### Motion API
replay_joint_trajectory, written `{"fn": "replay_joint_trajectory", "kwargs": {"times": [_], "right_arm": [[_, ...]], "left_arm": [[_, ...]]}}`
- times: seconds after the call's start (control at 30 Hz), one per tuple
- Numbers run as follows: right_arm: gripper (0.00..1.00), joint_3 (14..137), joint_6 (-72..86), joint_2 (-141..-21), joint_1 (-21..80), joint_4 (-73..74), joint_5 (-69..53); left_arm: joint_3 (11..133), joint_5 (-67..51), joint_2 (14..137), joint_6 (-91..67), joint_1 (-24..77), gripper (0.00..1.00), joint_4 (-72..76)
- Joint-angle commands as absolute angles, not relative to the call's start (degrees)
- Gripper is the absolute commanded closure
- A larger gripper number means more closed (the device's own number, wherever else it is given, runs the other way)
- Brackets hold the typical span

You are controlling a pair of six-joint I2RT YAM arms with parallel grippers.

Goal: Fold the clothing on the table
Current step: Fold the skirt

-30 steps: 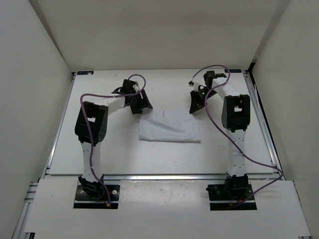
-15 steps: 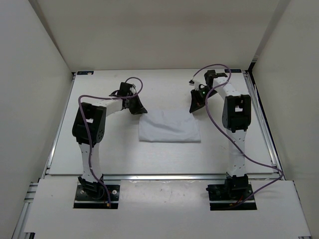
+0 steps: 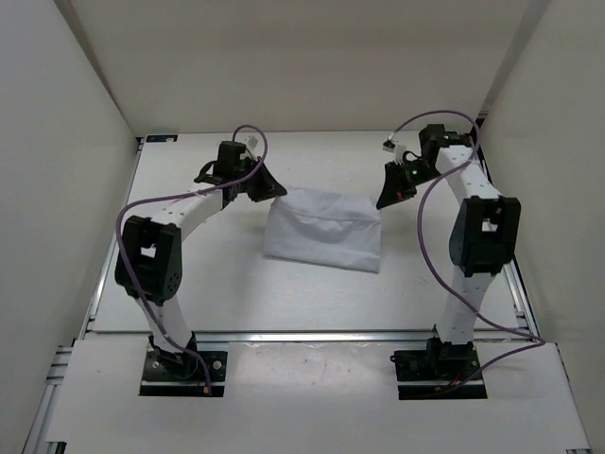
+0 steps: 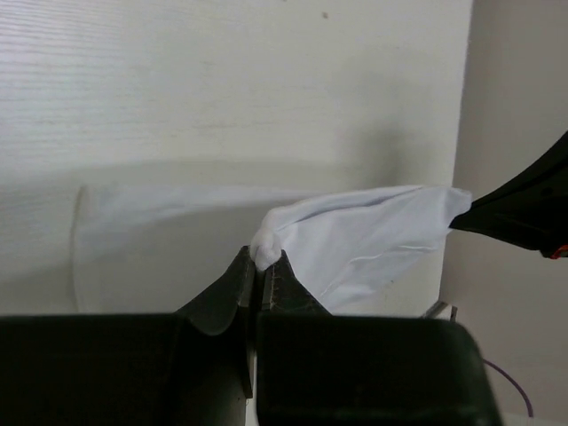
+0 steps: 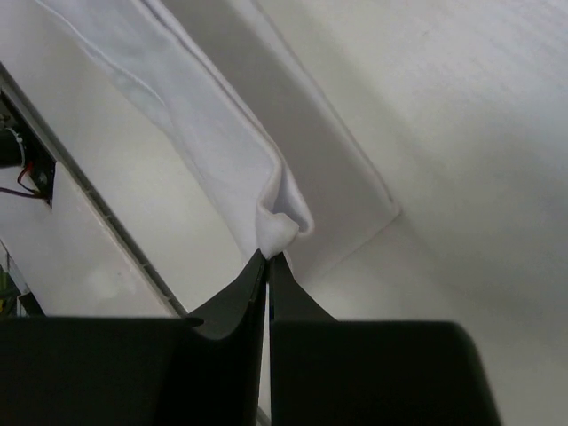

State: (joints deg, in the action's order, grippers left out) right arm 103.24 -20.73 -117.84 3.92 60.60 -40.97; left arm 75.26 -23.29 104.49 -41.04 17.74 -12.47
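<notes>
- One table (image 3: pixel 208 284): an off-white matte tabletop with white walls (image 3: pixel 76 142) on three sides and a metal rail (image 3: pixel 312 335) along its near edge.
- One clothing (image 3: pixel 323 230) item: thin white cloth, midway between the left and right edges of the tabletop and somewhat nearer the far edge than the rail. Both far corners are raised off the surface, and the far hem is stretched between them with a shallow sag. The near hem seems to rest on the tabletop, though the top view is too pale to be sure.
- One left gripper (image 3: pixel 275 195): at the cloth's far-left corner. Its jaws are pinched tight on a small bunch of fabric, and in the left wrist view the cloth fans away from the tips towards the other arm.
- One right gripper (image 3: pixel 385 199): at the cloth's far-right corner. Its jaws are closed to a sliver on a small knot of fabric, and in the right wrist view the cloth hangs away in a long fold.
- Two purple cables (image 3: pixel 248 132): one per arm, each looping above its wrist.
- Two arm bases (image 3: pixel 180 364): bolted at the near edge, one left, one right.
</notes>
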Motion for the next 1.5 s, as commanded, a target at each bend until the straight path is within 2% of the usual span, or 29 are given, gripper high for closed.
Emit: {"fn": "replay_joint_trajectory", "kwargs": {"times": [0.0,0.17,0.5,0.73,0.8,1.07,1.47], "right_arm": [[1.0,93.6,-22.8,-107.4,3.9,61.2,-43.2],[1.0,79.5,-21.5,-95.6,5.0,56.3,-40.9],[1.0,63.3,-21.2,-82.3,5.9,51.5,-39.5],[1.0,52.0,-13.5,-72.7,7.6,35.8,-32.6],[1.0,50.6,-12.7,-73.8,10.4,33.0,-29.3],[1.0,50.8,-10.8,-80.5,6.4,27.2,-28.0],[1.0,56.6,-9.4,-89.1,7.3,24.3,-24.4]], "left_arm": [[72.8,-25.5,96.2,-40.8,19.2,1.0,-13.2],[60.8,-25.9,84.8,-43.0,20.8,1.0,-11.2],[44.0,-27.5,68.8,-45.6,20.4,1.0,-13.4],[47.3,-28.1,72.3,-41.5,17.4,0.97,-13.8],[48.6,-28.0,76.3,-40.6,16.8,0.95,-13.6],[58.1,-27.6,90.0,-38.3,15.6,0.9,-13.4],[67.7,-27.7,99.4,-41.6,15.0,0.88,-12.0]]}}
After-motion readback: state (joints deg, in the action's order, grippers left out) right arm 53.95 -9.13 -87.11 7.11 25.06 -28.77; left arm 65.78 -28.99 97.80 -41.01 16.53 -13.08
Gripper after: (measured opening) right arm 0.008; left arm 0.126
